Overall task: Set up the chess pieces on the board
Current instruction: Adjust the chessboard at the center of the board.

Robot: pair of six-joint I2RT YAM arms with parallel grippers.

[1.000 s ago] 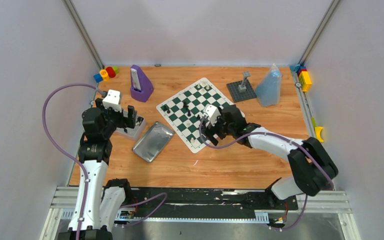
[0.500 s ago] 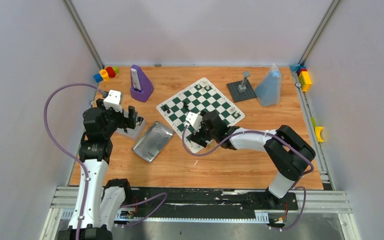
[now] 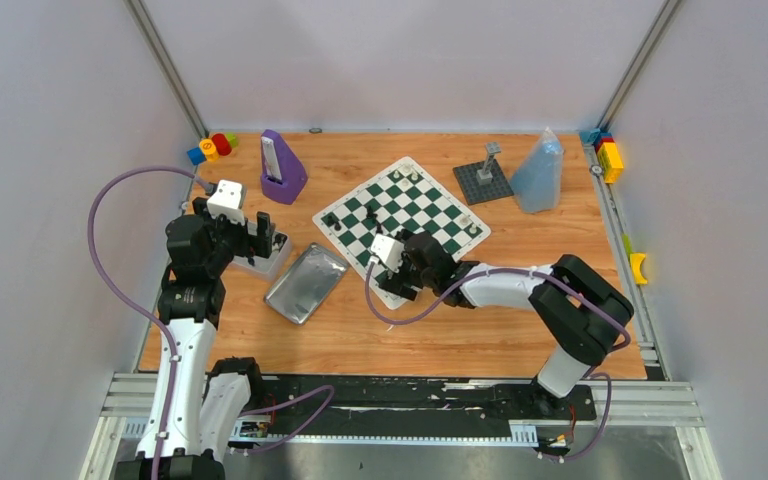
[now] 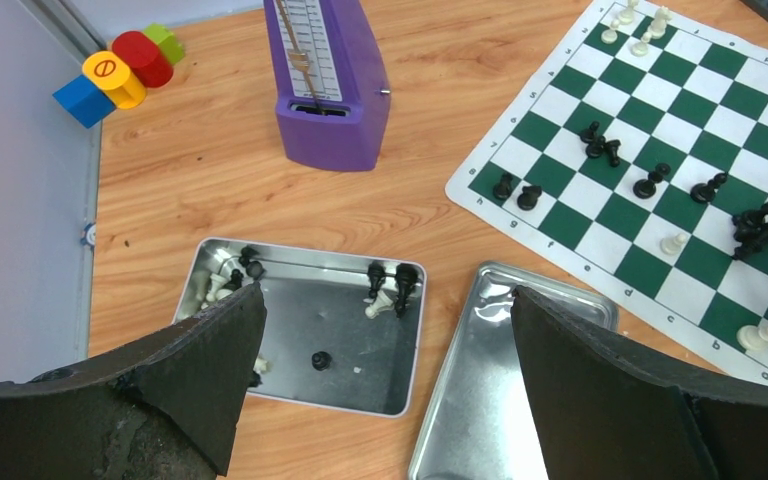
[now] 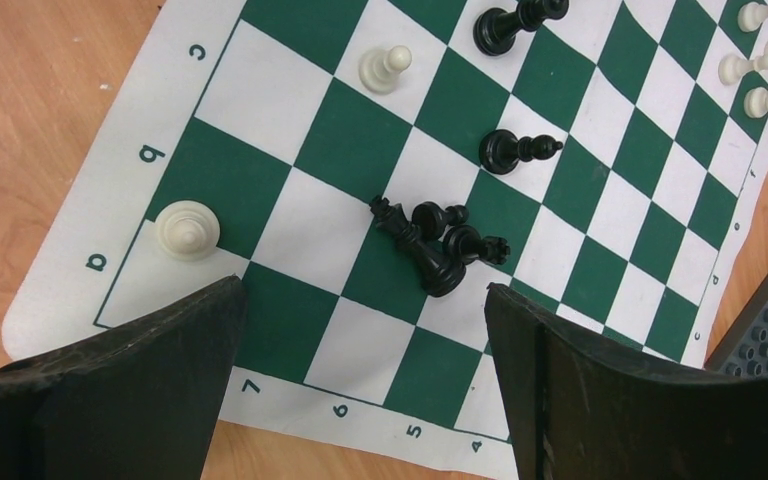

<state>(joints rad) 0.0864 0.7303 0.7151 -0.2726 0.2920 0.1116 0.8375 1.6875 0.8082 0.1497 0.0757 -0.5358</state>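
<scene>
The green and white board [image 3: 430, 200] lies at the table's middle. Black pieces [image 3: 331, 217] stand near its left corner and white pieces [image 3: 471, 226] at its right corner. My right gripper [image 3: 403, 277] is open and empty, low over the board's near corner. In the right wrist view it [image 5: 362, 287] hovers just short of several fallen black pieces [image 5: 440, 240], with a white pawn [image 5: 188, 228] to the left. My left gripper [image 4: 385, 295] is open and empty above an open tin [image 4: 350, 395] that holds several black and white pieces [image 4: 390, 280].
A shiny tin lid [image 3: 305, 283] lies between the tin and the board. A purple metronome [image 3: 282, 165], toy blocks [image 3: 210, 148], a grey baseplate with a post [image 3: 482, 182] and a blue bag [image 3: 538, 175] stand along the back. More blocks [image 3: 608, 155] sit at the right edge.
My right gripper has moved left and nearer, from the board's near right edge to its near corner. The left arm has not moved.
</scene>
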